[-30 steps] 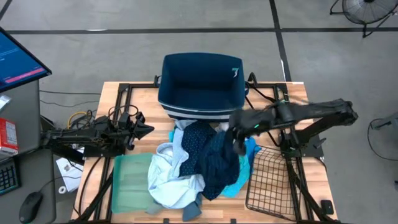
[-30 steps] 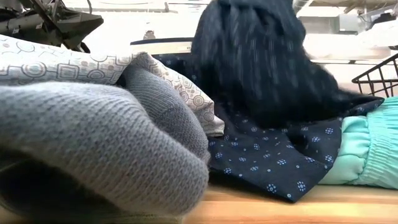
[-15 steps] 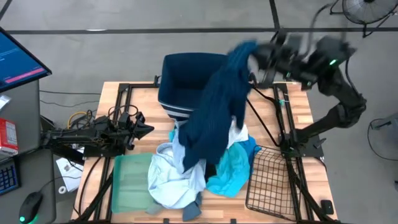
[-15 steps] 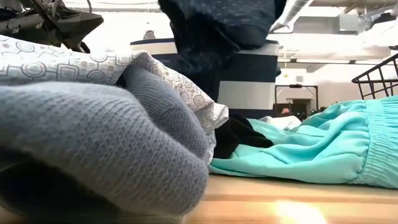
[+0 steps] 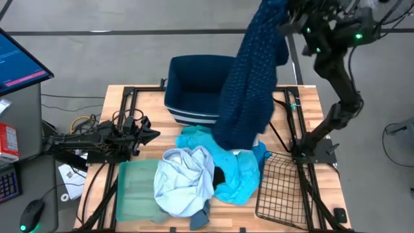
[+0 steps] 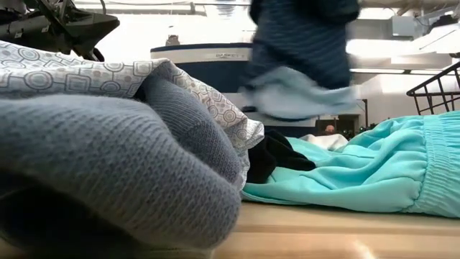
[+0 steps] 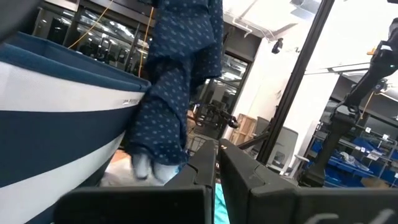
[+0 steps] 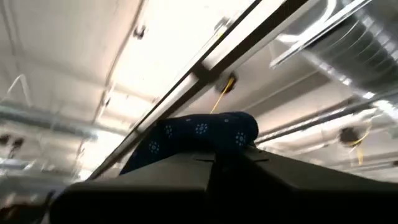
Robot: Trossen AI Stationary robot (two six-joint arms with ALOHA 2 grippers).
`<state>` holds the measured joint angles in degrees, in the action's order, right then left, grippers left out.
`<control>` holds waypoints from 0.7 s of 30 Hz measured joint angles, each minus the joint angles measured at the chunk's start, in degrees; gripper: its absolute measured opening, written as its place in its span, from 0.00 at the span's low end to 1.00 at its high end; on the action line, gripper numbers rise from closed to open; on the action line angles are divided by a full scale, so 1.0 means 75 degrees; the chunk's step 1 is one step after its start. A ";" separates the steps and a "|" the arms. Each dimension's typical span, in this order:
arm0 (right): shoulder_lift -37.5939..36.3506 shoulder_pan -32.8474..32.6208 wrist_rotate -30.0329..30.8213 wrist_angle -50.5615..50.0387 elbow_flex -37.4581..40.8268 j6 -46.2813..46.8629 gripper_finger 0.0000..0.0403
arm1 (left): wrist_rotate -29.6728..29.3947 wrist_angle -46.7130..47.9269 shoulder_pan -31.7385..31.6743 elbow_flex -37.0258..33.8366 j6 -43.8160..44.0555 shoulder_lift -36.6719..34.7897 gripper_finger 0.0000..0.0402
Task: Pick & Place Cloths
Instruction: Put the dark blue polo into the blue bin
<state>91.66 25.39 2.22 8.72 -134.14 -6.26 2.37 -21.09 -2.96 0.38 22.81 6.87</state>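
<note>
**Navy dotted cloth hoisted over the bin**

Our right gripper (image 5: 284, 13), jaws clamped on the navy dotted cloth (image 5: 249, 84), holds it high, draping past the navy bin (image 5: 194, 87). Our left gripper (image 5: 150, 134), jaws together, waits at the counter's left edge.

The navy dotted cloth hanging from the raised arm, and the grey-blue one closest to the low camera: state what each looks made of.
The navy dotted cloth, hanging from the right end effector, looks like thin matte woven fabric: it drapes in long soft folds with a small printed pattern. The grey-blue cloth looks like a thick knit, possibly wool or acrylic: rows of ribbed stitches show, with a soft dull surface.
</note>
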 joint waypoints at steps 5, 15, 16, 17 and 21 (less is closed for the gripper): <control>0.0447 0.0866 -0.0670 0.0404 -0.0089 0.1163 0.01 | 0.0000 -0.0005 0.0000 0.0000 0.0000 0.0000 0.01; 0.1854 0.1130 -0.1171 -0.0830 -0.0077 0.1495 0.01 | -0.0003 -0.0005 0.0000 0.0000 0.0000 0.0000 0.01; 0.1982 0.1141 -0.1168 -0.1129 -0.0077 0.1400 0.01 | -0.0001 -0.0005 0.0001 0.0000 0.0000 -0.0001 0.01; 0.2095 0.1155 -0.1171 -0.1500 -0.0077 0.1273 0.01 | -0.0001 -0.0005 0.0001 0.0000 0.0000 0.0000 0.01; 0.2541 0.1191 -0.1165 -0.3009 -0.0077 0.0871 0.01 | 0.0000 -0.0005 0.0000 -0.0003 0.0012 0.0000 0.01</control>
<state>110.72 34.32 -6.52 -13.84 -134.72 0.28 2.37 -21.12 -2.96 0.36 22.89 6.87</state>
